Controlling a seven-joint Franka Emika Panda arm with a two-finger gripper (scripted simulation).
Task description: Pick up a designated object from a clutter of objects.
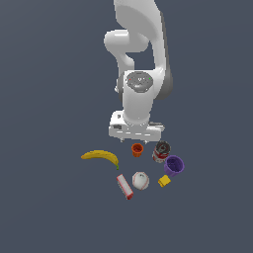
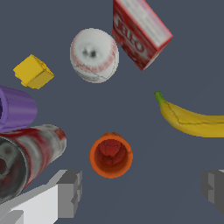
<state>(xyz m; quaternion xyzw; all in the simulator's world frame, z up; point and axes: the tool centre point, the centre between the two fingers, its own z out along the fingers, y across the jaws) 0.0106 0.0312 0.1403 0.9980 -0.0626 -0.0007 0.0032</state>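
Note:
The designated object, a small orange-red cup [image 1: 137, 149] [image 2: 111, 155], stands upright with its mouth facing up in the middle of the clutter of objects. My gripper [image 1: 138, 141] [image 2: 142, 190] hangs just above it, open and holding nothing. In the wrist view the cup lies slightly off the line between the two fingertips [image 2: 70, 192], closer to the finger on the can's side. Nothing touches the cup.
A red-labelled can [image 1: 160, 151] [image 2: 26, 157] stands close beside the cup, with a purple cup [image 1: 174, 165] [image 2: 15, 108] past it. Further off are a yellow block [image 1: 164, 181] [image 2: 33, 71], baseball [image 1: 140, 181] [image 2: 94, 55], red-white box [image 1: 125, 187] [image 2: 140, 30] and banana [image 1: 101, 156] [image 2: 192, 119].

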